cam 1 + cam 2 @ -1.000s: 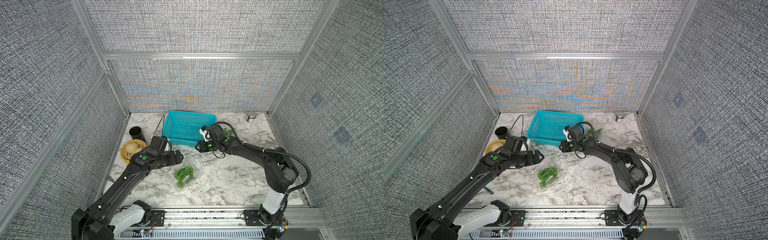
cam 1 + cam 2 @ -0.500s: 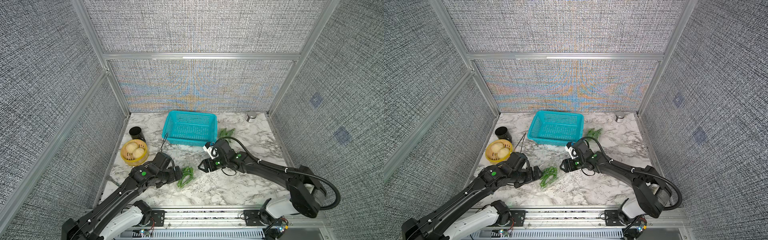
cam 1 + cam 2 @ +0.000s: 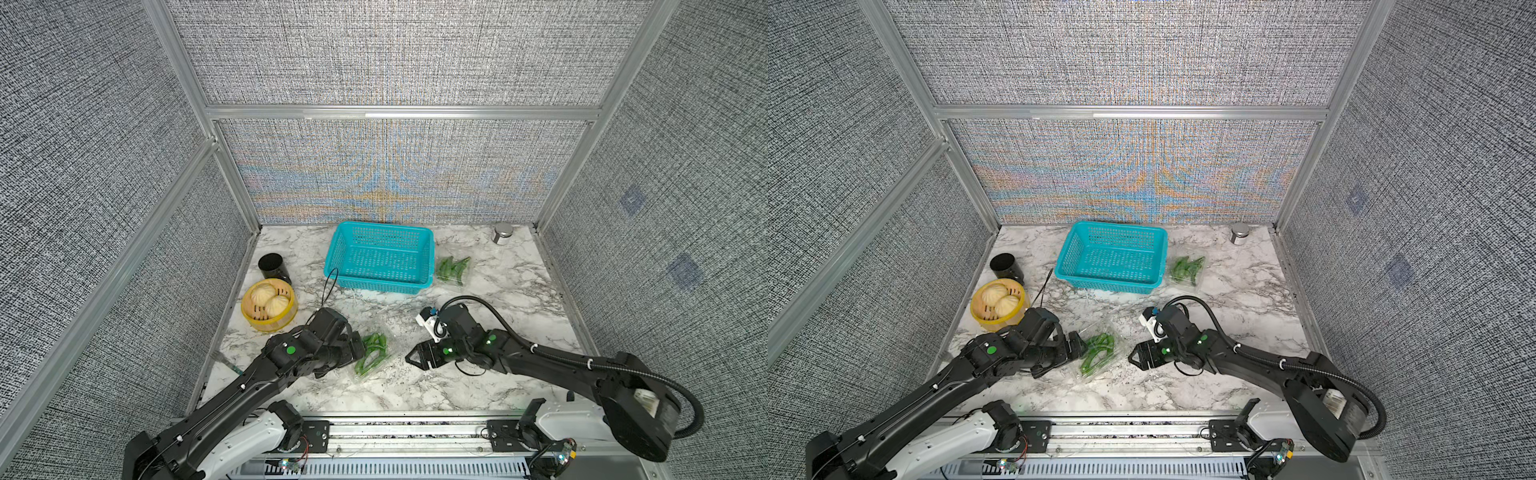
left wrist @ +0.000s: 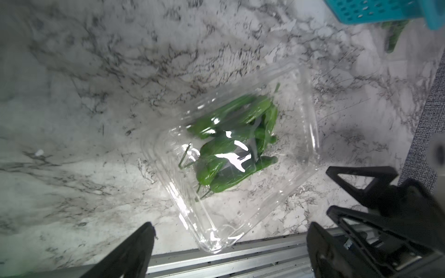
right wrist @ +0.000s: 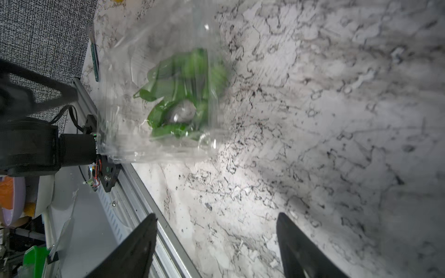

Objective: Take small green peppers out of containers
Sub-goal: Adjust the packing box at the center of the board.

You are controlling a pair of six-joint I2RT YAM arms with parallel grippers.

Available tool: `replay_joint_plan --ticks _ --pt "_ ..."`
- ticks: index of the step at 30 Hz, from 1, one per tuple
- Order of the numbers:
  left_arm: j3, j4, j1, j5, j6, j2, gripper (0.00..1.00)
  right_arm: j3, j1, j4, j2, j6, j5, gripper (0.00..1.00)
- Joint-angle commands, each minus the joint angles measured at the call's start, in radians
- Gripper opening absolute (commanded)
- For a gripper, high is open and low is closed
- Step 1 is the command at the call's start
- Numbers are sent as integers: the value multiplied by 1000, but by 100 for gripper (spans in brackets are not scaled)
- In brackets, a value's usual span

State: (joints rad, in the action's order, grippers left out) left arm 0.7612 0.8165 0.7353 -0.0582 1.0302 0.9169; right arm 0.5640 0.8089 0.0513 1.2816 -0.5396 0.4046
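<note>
the clear plastic clamshell box (image 4: 301, 120) of small green peppers (image 4: 231, 149) lies at the tabletop's (image 3: 478, 386) 6 o'clock, lid seemingly shut; left tool (image 3: 354, 348) spread at its 9, right tool (image 3: 415, 360) spread, empty, at its 3. the flimsy box could skid or buckle if pushed one-sidedly. a second ago the right tool hung by the teal perforated basket (image 3: 376, 286).

Peppers (image 4: 234, 144) inside clear clamshell (image 4: 218, 222)
</note>
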Motion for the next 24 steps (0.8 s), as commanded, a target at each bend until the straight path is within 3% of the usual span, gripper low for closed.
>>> replay_joint_plan --ticks 1,7,14,20,24 --pt "61 0 0 84 -104 73 99 -61 31 -157 -6 -93 58 78" --pt "105 -263 -3 167 -281 260 99 -133 131 -396 48 -209 -44 77" --pt "235 -272 -5 152 -410 447 99 -174 176 -600 100 -261 -178 72" --pt "184 -330 -7 98 -405 535 99 -203 176 -779 182 -295 -228 60" --pt "145 -356 -8 83 -373 537 97 -246 178 -994 266 -352 -236 57"
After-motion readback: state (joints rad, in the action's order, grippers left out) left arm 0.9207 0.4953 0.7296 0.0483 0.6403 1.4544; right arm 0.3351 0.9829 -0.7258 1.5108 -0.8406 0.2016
